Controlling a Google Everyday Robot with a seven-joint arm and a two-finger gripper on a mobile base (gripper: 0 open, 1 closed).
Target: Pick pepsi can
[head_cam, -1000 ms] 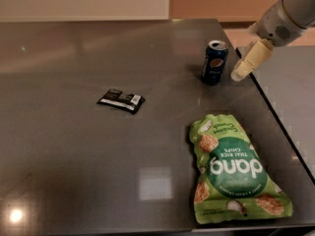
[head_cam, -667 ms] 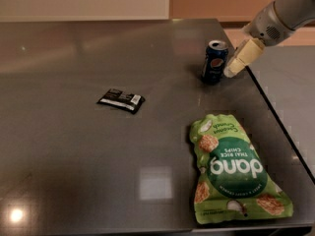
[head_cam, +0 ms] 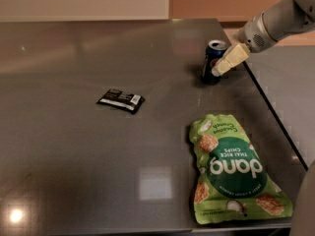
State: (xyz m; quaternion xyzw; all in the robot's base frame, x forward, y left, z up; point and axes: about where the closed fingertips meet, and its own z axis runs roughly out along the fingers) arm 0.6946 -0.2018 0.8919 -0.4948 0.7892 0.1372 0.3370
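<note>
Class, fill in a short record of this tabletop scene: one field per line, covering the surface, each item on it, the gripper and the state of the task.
surface: dark glossy table
pepsi can: upright, far right, near the table's edge
gripper: at the can's right side, overlapping it in view; contact cannot be told
chip bag: green Dang rice chips, lying flat, front right
wrapper: small, black, flat, left of centre
task state: can standing on the table, not lifted
</note>
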